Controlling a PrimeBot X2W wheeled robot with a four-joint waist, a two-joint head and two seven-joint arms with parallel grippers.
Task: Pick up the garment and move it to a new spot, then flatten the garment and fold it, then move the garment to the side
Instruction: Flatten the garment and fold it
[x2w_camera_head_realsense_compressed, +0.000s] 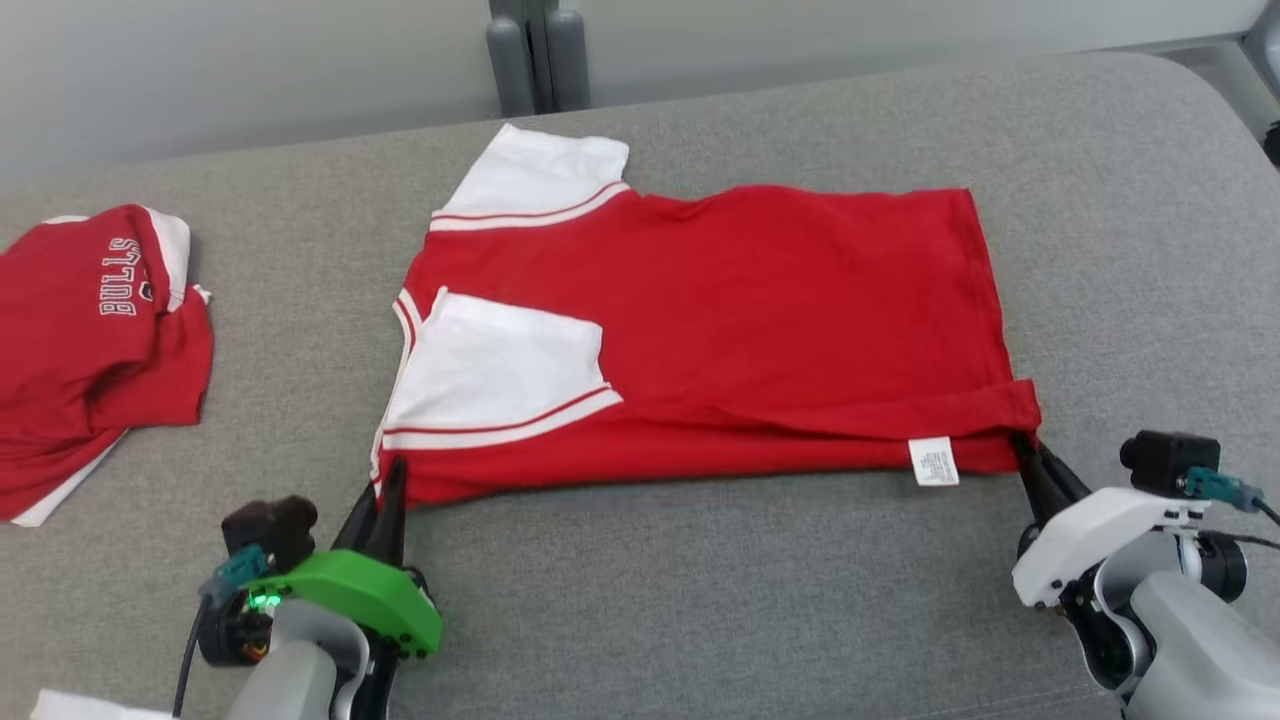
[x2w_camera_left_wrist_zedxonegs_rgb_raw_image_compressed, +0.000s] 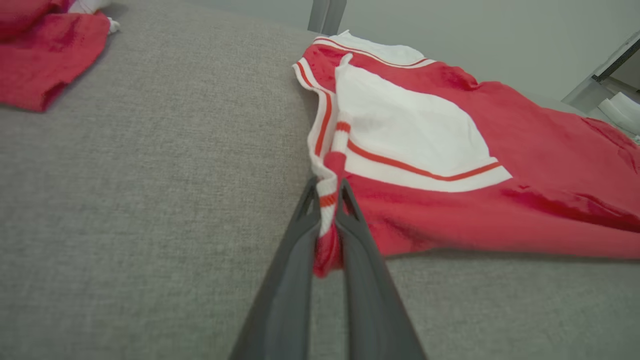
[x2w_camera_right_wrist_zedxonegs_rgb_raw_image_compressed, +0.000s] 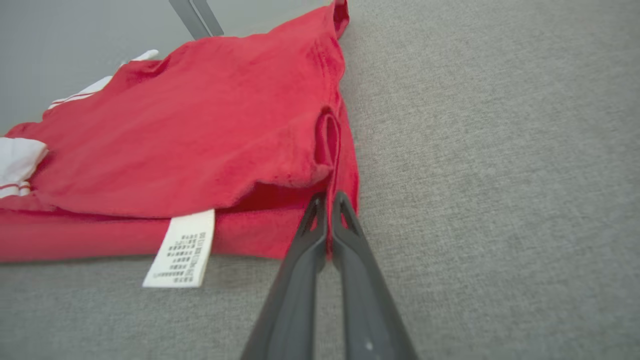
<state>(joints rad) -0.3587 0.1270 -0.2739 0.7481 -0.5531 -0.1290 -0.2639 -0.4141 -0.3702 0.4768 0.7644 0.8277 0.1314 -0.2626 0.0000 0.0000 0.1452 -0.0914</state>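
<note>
A red garment (x2w_camera_head_realsense_compressed: 720, 330) with white sleeves lies flat across the grey cushion, one sleeve folded over its body. My left gripper (x2w_camera_head_realsense_compressed: 385, 490) is shut on the garment's near left corner, and the left wrist view has the red and white trim (x2w_camera_left_wrist_zedxonegs_rgb_raw_image_compressed: 327, 200) pinched between the dark fingers (x2w_camera_left_wrist_zedxonegs_rgb_raw_image_compressed: 300, 240). At the near right corner, by the hem, my right gripper (x2w_camera_head_realsense_compressed: 1030, 455) is shut on the cloth. Its wrist view has the red hem (x2w_camera_right_wrist_zedxonegs_rgb_raw_image_compressed: 345, 200) caught between the fingers (x2w_camera_right_wrist_zedxonegs_rgb_raw_image_compressed: 307, 240), with a white care label (x2w_camera_right_wrist_zedxonegs_rgb_raw_image_compressed: 182, 247) hanging to the left.
A second red garment (x2w_camera_head_realsense_compressed: 90, 340) with white lettering lies crumpled at the cushion's far left. The grey cushion (x2w_camera_head_realsense_compressed: 700, 600) stretches bare toward me and to the right. Grey posts (x2w_camera_head_realsense_compressed: 535, 55) stand behind the cushion's back edge.
</note>
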